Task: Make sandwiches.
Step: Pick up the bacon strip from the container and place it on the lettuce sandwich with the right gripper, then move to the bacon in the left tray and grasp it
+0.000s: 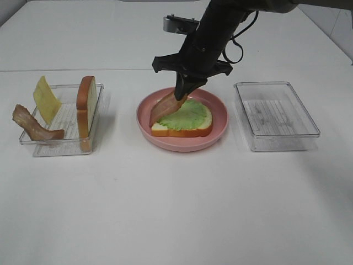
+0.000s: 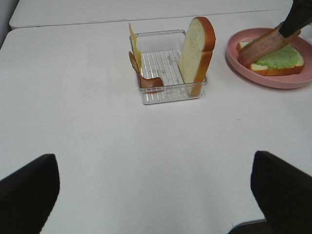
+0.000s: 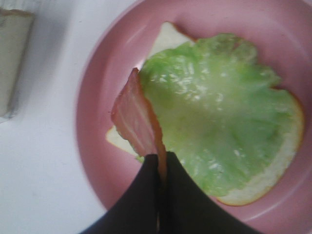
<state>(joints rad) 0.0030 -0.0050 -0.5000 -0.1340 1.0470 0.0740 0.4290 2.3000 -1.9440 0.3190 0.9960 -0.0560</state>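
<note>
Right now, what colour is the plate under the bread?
The plate is pink, clearest in exterior high.

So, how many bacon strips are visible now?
2. One bacon strip hangs from the right gripper over the lettuce on the pink plate; the other drapes over the left tray's wall. None seems hidden.

No readable text, label, brand, number or sign is showing in any view. The pink plate point(image 1: 182, 145), the clear tray point(image 1: 67, 114) at its 9 o'clock, the clear tray point(image 1: 276, 117) at its 3 o'clock and the white table point(image 1: 176, 215) are all appearing unmarked.
</note>
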